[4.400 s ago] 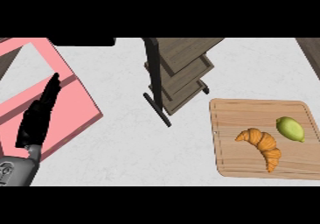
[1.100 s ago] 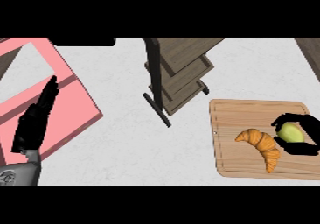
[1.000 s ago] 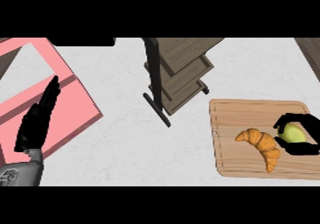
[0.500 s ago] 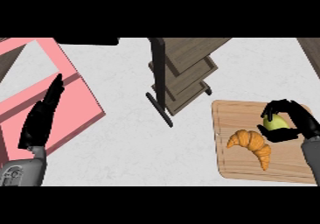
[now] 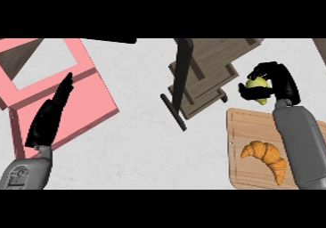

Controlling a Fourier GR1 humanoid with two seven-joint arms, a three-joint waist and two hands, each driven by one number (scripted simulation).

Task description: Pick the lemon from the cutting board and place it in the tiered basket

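Right hand (image 5: 284,87): fingers and thumb curled round the lemon (image 5: 256,83), which shows yellow-green between them. The lemon is off the board (image 5: 248,127), held just past the board's far edge and beside the right side of the basket (image 5: 208,73). Cannot tell whether the lemon touches the basket. The right forearm runs along the board's right edge, up from the view's lower edge.

Board: at the counter's (image 5: 139,147) near right corner. A croissant (image 5: 267,158) lies on it, toward its near left corner, next to the forearm.

Basket: dark wooden tiers on a black frame, at the counter's far edge, middle.

Left hand (image 5: 50,118): fingers straight and close together, holding nothing, pointing toward the far edge. It shows at the counter's near left, over the near edge of a pink panel (image 5: 87,98) at the far left corner.
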